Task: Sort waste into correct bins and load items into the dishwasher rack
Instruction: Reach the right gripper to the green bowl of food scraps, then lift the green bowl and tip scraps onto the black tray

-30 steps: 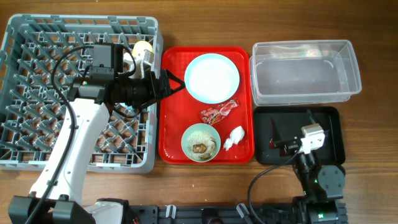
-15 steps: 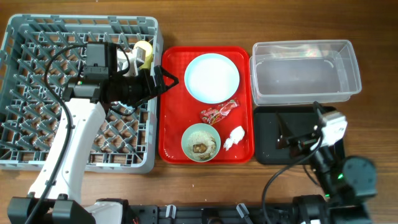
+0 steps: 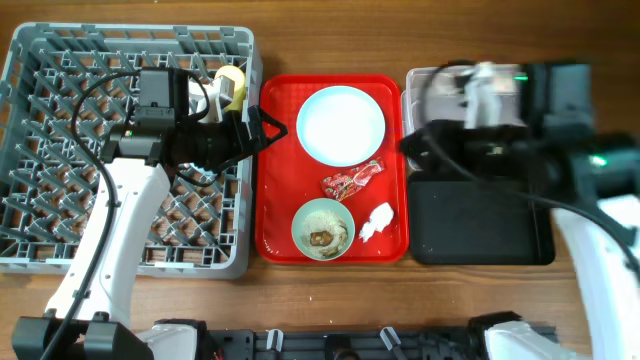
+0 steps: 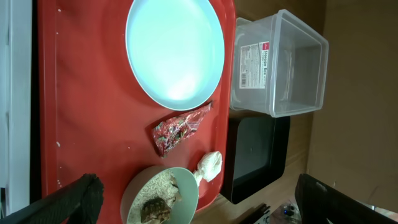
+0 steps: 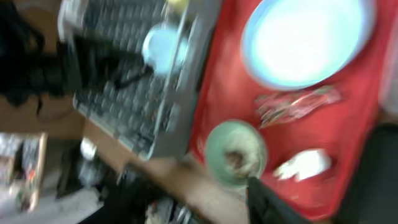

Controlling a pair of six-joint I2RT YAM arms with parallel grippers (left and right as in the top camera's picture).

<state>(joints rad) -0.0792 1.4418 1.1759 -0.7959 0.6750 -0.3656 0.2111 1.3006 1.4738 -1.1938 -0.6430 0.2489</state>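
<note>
On the red tray lie a light blue plate (image 3: pixel 341 124), a red snack wrapper (image 3: pixel 352 180), a pale green bowl (image 3: pixel 323 228) with brownish food scraps, and a crumpled white tissue (image 3: pixel 377 221). A yellow cup (image 3: pixel 232 85) sits in the grey dishwasher rack (image 3: pixel 60 150). My left gripper (image 3: pixel 270 128) hangs open and empty at the tray's left edge; in its wrist view the bowl (image 4: pixel 161 199) shows between the fingers (image 4: pixel 74 199). My right gripper (image 3: pixel 420 140) is a dark blur over the clear tub (image 3: pixel 545 100) and black tray (image 3: pixel 480 225). Both fingers show (image 5: pixel 270 202), blurred, in its wrist view.
The red tray (image 3: pixel 275 200) lies between the rack and the two bins. My right arm covers much of the clear tub and reaches toward the tray's right rim. Cables loop over the rack beside my left arm. Bare wooden table runs along the front edge.
My right arm has swung from the table's front right corner up over the black tray and clear tub, toward the red tray. My left gripper drew slightly left, then held still.
</note>
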